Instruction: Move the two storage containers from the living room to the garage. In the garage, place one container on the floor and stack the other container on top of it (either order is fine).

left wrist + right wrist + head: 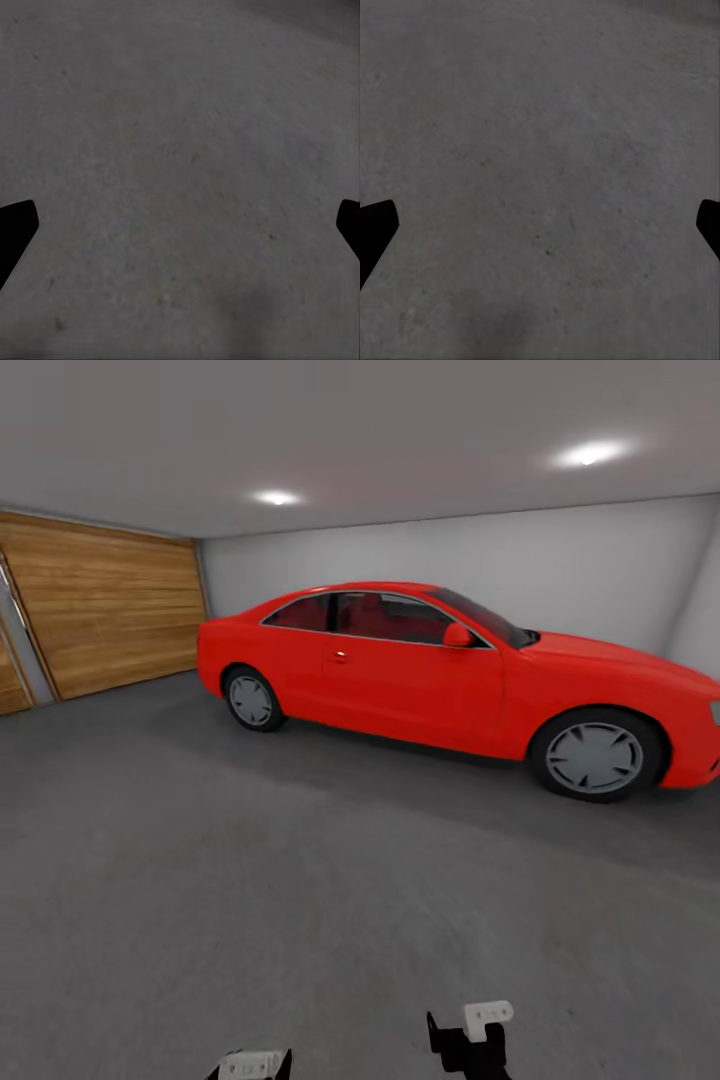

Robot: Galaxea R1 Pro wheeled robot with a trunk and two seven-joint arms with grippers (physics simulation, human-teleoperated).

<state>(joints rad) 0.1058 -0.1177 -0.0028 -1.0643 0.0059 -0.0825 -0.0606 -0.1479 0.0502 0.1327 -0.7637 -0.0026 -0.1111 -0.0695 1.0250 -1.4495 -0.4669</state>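
Note:
I am in the garage, facing its dark grey concrete floor (300, 880). The two storage containers are out of view. In the left wrist view my left gripper (180, 232) is open, its black fingertips (16, 232) far apart over bare concrete with nothing between them. The right gripper (540, 232) is open in the same way, its fingertips (375, 232) at the frame's sides above rough floor. At the bottom edge of the head view, parts of the left arm (250, 1065) and the right arm (470, 1040) hang low over the floor.
A red car (450, 680) stands side-on ahead, spanning the middle and right. A wooden-slat door (100, 605) closes the left wall. Plain grey-white walls (560, 560) rise behind the car under a grey ceiling with round lights (590, 455). Wide floor lies between me and the car.

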